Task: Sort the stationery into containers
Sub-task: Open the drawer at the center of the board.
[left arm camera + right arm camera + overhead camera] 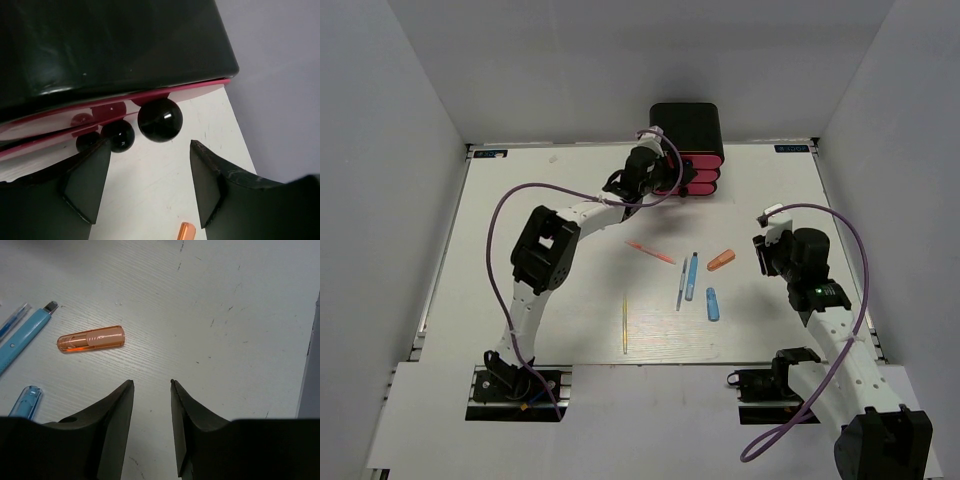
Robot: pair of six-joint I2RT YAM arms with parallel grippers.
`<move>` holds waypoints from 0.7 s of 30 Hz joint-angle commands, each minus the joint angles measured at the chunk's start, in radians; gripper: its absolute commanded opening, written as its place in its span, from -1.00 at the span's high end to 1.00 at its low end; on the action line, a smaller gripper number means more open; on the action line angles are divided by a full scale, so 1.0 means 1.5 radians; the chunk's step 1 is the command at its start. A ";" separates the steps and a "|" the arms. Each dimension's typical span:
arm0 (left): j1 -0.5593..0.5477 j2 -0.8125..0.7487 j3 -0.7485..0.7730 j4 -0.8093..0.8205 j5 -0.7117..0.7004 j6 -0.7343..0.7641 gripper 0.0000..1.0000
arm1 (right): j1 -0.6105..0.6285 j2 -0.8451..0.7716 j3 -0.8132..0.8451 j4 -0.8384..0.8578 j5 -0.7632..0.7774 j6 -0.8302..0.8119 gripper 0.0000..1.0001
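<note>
The black cabinet [686,125] stands at the table's far edge, its three hot-pink drawers [703,176] facing the near side. My left gripper [665,176] is open and empty just in front of the drawers. In the left wrist view it [150,146] sits just short of the black knobs [159,120]. On the table lie a pink-orange pen [650,252], a grey-blue pen [681,286], a light blue marker [691,277], a blue stub [712,303], an orange stub [721,260] and a yellow stick [625,323]. My right gripper [766,250] is open and empty to the right of the orange stub [91,339].
The white table [520,260] is boxed in by grey walls on three sides. A purple cable [500,250] loops off the left arm. In the right wrist view the marker [22,337] and the blue stub [25,401] lie at the left edge.
</note>
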State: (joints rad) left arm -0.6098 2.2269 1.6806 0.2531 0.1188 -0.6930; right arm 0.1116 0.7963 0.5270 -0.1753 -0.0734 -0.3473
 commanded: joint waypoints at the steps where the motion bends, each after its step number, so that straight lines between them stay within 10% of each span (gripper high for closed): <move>1: -0.010 -0.001 0.026 0.037 -0.015 -0.022 -0.48 | 0.000 -0.012 0.000 0.031 0.010 0.006 0.16; 21: -0.023 0.006 0.076 0.015 -0.152 -0.078 -0.24 | -0.001 -0.019 -0.005 0.032 0.010 0.002 0.16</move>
State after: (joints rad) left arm -0.6392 2.2654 1.7500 0.2905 -0.0441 -0.7971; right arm 0.1116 0.7841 0.5255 -0.1619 -0.0734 -0.3477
